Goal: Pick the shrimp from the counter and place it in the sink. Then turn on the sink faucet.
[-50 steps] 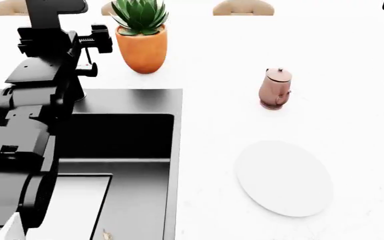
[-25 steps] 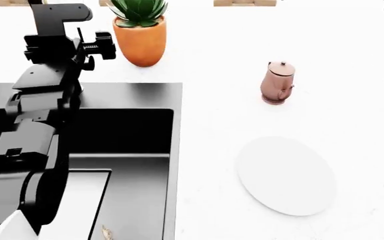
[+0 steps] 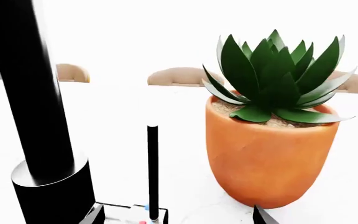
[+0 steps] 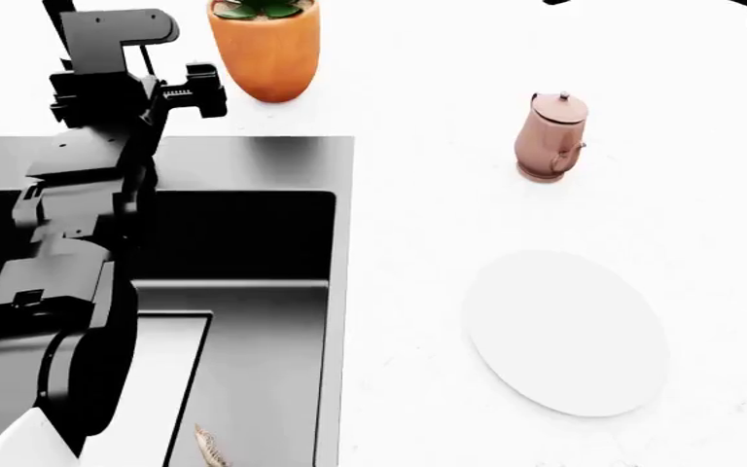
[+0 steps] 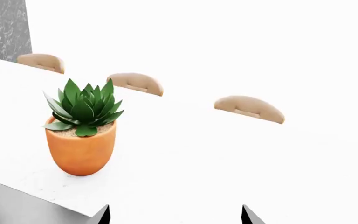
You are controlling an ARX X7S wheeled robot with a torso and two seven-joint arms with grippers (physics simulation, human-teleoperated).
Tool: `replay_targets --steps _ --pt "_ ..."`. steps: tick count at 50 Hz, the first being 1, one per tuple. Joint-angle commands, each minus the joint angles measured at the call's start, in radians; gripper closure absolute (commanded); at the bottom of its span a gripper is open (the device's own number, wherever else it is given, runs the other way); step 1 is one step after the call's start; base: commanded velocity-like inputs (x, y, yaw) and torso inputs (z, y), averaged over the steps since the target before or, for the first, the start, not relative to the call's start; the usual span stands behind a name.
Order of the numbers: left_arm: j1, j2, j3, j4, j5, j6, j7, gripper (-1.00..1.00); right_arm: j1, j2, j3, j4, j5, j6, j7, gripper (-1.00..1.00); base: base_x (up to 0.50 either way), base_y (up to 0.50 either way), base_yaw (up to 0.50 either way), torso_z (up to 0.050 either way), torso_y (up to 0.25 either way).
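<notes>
Desk: white, carries the black sink.
Shrimp: lies in the basin, placing looks done.
Faucet: lever unturned, judging by no water.
Left hand: at the far rim by the faucet, grip unclear.
Right hand: tips spread, empty.

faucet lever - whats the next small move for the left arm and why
Probably ease the left gripper onto the thin lever of the sink faucet and push it. The shrimp already lies in the sink, so only the faucet remains, and the lever stands close ahead in the left wrist view.
</notes>
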Motion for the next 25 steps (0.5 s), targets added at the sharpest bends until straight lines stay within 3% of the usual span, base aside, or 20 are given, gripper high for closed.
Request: replay_targets --steps 1,25 --pt "-0.004 0.001 -0.012 0.0 0.006 0.001 -0.003 -1.0 0.001 0.002 0.006 -0.003 -0.001 0.005 0.001 -1.0 0.0 0.0 0.0 0.0 0.0" --pt "-0.096 0.007 0.021 0.0 0.013 -0.017 -0.016 -1.0 0.003 0.004 0.017 0.0 -0.006 0.016 -0.004 -1.0 0.0 0.0 0.0 0.0 0.0"
